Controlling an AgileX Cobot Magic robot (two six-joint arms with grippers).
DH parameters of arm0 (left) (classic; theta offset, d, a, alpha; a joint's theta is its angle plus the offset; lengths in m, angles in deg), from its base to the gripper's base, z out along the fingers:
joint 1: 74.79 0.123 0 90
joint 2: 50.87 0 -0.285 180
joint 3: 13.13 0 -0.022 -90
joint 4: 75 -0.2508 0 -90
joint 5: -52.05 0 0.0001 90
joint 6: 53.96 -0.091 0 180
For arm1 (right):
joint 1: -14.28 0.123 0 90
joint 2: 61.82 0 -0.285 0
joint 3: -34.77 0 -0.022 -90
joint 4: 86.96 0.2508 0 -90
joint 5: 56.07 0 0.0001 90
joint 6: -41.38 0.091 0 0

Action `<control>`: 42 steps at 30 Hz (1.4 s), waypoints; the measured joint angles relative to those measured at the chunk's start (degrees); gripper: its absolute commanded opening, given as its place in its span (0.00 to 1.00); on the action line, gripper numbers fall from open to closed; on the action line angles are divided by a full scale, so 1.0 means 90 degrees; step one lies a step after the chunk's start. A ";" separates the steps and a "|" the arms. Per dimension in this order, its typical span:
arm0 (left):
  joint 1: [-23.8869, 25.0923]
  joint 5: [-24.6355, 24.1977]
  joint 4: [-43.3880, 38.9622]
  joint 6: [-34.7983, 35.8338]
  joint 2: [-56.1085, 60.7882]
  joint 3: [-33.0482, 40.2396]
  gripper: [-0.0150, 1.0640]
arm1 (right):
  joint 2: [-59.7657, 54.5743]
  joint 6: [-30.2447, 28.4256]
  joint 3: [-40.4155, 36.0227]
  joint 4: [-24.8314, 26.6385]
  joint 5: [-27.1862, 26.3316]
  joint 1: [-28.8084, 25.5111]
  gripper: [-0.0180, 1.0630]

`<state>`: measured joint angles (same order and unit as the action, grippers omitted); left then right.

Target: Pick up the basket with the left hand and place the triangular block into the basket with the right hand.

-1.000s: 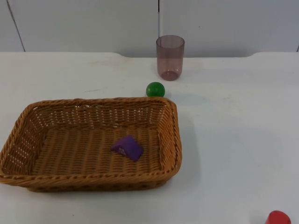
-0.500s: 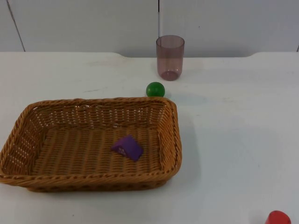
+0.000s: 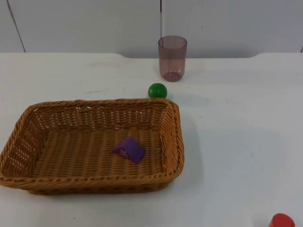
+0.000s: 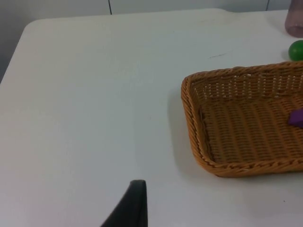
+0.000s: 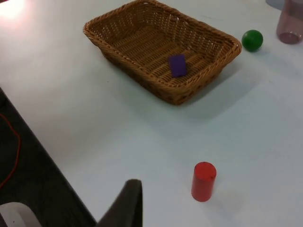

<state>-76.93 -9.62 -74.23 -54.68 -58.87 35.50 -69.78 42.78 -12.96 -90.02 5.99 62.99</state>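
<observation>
The woven basket (image 3: 176, 127) rests on the white table, left of centre. A purple triangular block (image 3: 129, 149) lies inside it on the floor, toward its right half. In the left wrist view the basket (image 4: 188, 109) is off to one side with the purple block (image 4: 297, 117) just inside, and my left gripper (image 4: 135, 208) hangs over bare table well apart from it. My right gripper (image 5: 128, 203) is drawn back from the basket (image 5: 124, 60), with the block (image 5: 177, 65) lying in it. Neither gripper holds anything that I can see.
A green ball (image 3: 157, 90) sits just behind the basket's far right corner. A tinted plastic cup (image 3: 172, 58) stands near the partition wall. A red cylinder (image 3: 281, 221) stands upright at the front right, also near my right gripper (image 5: 204, 181).
</observation>
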 measured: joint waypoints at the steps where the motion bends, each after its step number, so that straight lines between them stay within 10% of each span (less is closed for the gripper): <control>1: 0.0000 0.0000 0.0000 0.0000 0.0000 0.0000 0.99 | 0.0000 0.0000 0.0000 0.0000 0.0000 0.0000 0.99; 21: 0.0000 0.0000 0.0000 -0.0003 0.0000 0.0000 0.99 | 0.0000 0.0104 0.0000 0.0005 0.0000 -0.0268 0.99; 42: 0.0000 0.0000 0.0000 -0.0014 0.0000 0.0000 0.99 | 0.0000 0.0144 0.0000 0.0005 0.0000 -0.4526 0.99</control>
<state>-76.93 -9.62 -74.23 -54.80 -58.87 35.50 -69.78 44.08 -12.96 -89.98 5.99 22.26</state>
